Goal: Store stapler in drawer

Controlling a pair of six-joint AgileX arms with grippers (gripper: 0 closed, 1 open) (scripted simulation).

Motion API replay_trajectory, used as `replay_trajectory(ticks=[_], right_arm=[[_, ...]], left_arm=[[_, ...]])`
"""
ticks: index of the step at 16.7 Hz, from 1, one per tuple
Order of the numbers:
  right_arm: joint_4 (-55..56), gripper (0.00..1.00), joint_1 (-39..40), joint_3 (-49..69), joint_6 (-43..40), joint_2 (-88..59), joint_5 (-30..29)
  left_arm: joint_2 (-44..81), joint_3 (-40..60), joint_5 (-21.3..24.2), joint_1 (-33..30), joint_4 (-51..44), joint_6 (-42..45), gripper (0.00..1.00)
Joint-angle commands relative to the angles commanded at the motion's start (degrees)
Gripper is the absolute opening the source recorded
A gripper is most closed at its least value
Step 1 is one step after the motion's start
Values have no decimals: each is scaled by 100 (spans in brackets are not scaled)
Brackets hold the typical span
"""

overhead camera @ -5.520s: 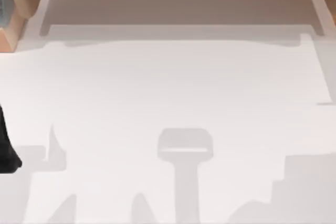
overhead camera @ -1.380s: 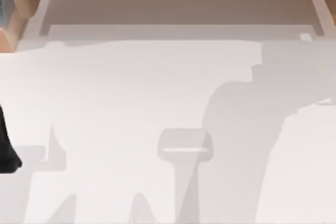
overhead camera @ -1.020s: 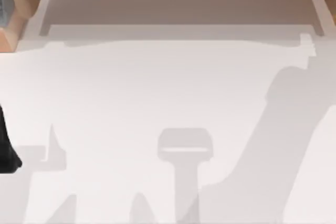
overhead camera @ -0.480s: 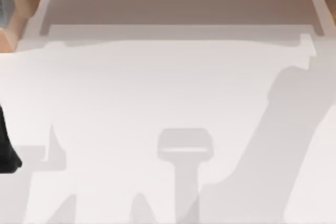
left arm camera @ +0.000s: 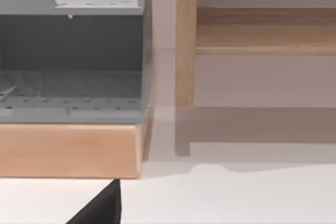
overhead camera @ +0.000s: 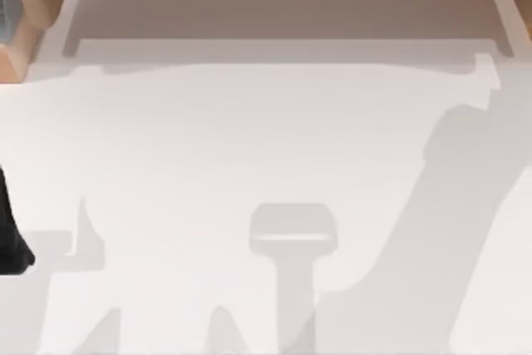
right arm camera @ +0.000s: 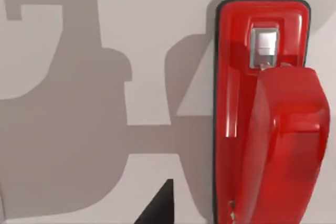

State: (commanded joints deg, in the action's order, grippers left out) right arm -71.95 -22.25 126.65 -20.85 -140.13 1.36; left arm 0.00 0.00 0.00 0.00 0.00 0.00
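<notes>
My right gripper's own state I cannot tell; a dark tip (right arm camera: 157,205) shows at the edge of my right wrist view, close beside the red stapler (right arm camera: 265,114), which lies flat on the white desk (right arm camera: 63,129), untouched. In the top view my right arm's shadow (overhead camera: 449,214) has swung out to the right side over the last second and now holds there, so I judge I am settled above the stapler, ready to descend. My left arm idles near the wooden drawer unit (left arm camera: 73,148).
</notes>
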Motion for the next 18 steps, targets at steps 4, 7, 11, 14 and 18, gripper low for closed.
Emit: replay_trajectory(ticks=[4, 7, 11, 14, 18], right_arm=[[0, 100, 0, 0, 0, 0, 0], [0, 100, 0, 0, 0, 0, 0], [48, 100, 11, -12, -15, 48, 15], [507, 100, -8, -173, -172, 447, 153], [1825, 100, -315, -800, -616, 1244, 482]], left_arm=[[0, 0, 0, 0, 0, 0, 100], [0, 0, 0, 0, 0, 0, 100], [0, 0, 0, 0, 0, 0, 100], [0, 0, 0, 0, 0, 0, 100], [0, 0, 0, 0, 0, 0, 100]])
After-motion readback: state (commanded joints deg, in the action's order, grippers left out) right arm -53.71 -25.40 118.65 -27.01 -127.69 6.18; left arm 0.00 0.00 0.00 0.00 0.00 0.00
